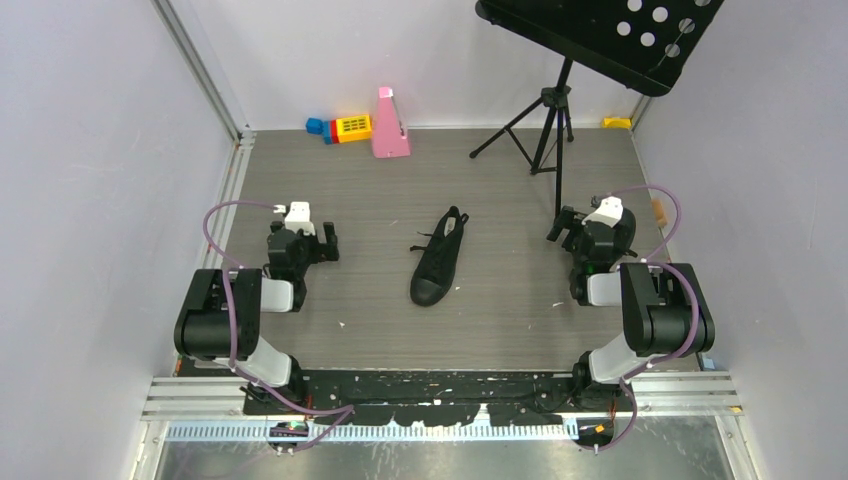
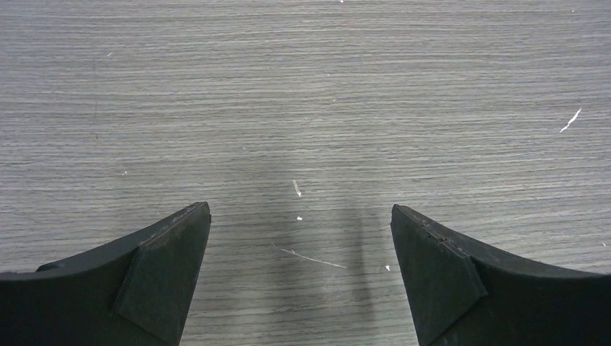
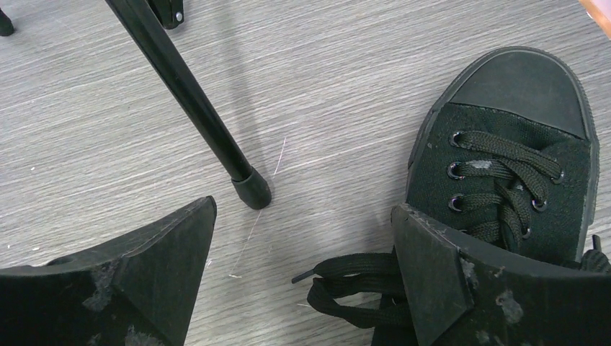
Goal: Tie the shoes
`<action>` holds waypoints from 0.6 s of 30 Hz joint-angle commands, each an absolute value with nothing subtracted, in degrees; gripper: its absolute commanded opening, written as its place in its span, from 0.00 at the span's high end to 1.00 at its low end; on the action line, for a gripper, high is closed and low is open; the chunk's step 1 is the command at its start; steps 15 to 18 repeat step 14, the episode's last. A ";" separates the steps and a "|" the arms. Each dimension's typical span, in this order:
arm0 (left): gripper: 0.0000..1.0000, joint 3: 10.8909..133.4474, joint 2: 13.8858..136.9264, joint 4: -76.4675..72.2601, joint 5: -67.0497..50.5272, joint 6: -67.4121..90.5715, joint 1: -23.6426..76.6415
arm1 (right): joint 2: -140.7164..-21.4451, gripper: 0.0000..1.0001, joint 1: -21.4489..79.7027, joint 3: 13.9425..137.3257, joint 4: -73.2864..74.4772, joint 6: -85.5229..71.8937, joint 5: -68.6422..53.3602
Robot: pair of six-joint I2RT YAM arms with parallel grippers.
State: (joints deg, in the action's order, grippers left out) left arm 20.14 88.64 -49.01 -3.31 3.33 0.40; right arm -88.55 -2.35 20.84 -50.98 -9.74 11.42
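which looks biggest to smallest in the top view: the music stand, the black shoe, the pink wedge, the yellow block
1. music stand, its raised desk nearer the camera, so inflated
2. black shoe
3. pink wedge
4. yellow block
The last two sit farther back, so may look undersized.

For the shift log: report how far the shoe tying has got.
Done: nothing; the sneaker has its laces loose, unknotted on the table. In hand: nothing; left fingers and right fingers are open, empty, neither touching the sneaker. Left: the whole tie.
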 commanded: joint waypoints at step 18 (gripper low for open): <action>0.00 21.54 88.59 -52.21 -3.85 2.20 0.26 | -88.94 0.02 -2.20 20.41 -54.05 -8.88 12.02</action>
